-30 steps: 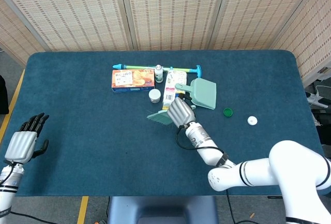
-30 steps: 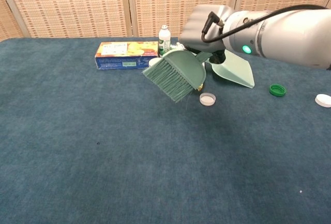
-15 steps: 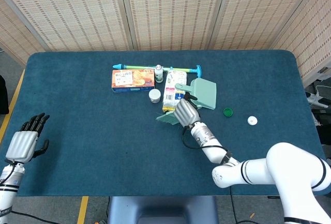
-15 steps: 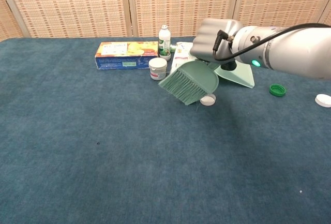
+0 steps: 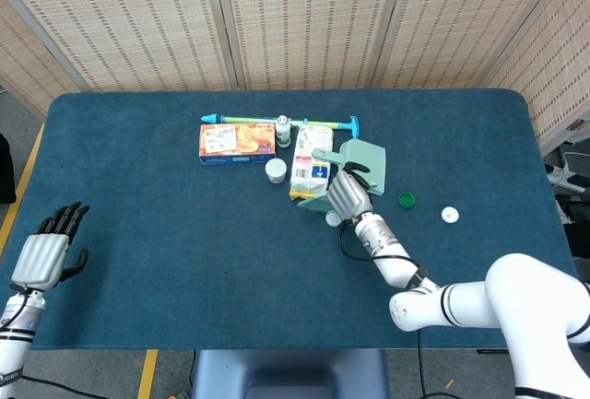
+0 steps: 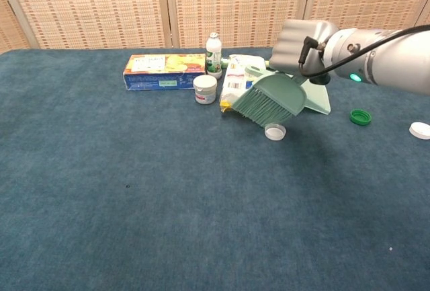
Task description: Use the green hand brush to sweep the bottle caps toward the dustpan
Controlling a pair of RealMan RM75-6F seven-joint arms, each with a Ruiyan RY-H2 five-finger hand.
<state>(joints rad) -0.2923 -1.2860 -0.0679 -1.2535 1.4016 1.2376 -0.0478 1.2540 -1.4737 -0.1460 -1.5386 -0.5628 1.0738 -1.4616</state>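
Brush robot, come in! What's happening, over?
Right hand grips green brush, bristles above white cap. Left hand open, idle. Dustpan behind brush. Green cap, second white cap unswept.

Head view high above, looking down on whole table (image 5: 138, 233), chest view low and close, facing screens, sharing table's middle

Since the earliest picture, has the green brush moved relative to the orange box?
Yes. The green brush, held by the right hand, has shifted rightward, away from the orange box.
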